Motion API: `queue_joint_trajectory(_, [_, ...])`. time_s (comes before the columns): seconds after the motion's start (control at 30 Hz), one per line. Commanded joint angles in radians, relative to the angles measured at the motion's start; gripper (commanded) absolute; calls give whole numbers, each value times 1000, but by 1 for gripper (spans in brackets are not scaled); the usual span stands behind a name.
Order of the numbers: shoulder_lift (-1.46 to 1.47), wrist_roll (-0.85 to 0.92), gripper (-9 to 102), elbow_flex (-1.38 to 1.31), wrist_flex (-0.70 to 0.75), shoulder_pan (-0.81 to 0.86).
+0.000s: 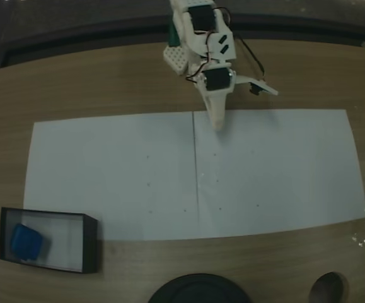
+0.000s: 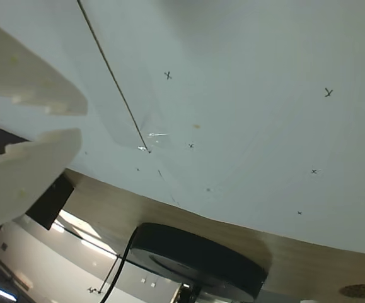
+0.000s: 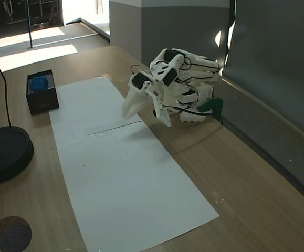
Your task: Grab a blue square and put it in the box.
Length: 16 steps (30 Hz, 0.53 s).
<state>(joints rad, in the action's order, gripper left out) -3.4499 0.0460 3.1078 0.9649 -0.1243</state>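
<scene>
overhead, wrist close-up, oblique side views

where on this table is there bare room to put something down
The white paper sheets are bare from the seam out to both ends. No bare wood lies between the paper and the box. It is crowded at the back edge, where the folded arm's gripper overhangs the paper, in the box, which holds the blue square, and by the round black base.
</scene>
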Motion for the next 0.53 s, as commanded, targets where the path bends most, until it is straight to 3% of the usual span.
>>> queue_joint_trajectory(0.0, [-25,-46,0,-20,14,5])
queue_joint_trajectory(0.13, [-25,-75,0,-51,121,-3])
queue_joint_trajectory(0.27, [-25,-84,0,-107,328,-8])
queue_joint_trajectory(0.5, [-25,-91,0,-107,328,-8])
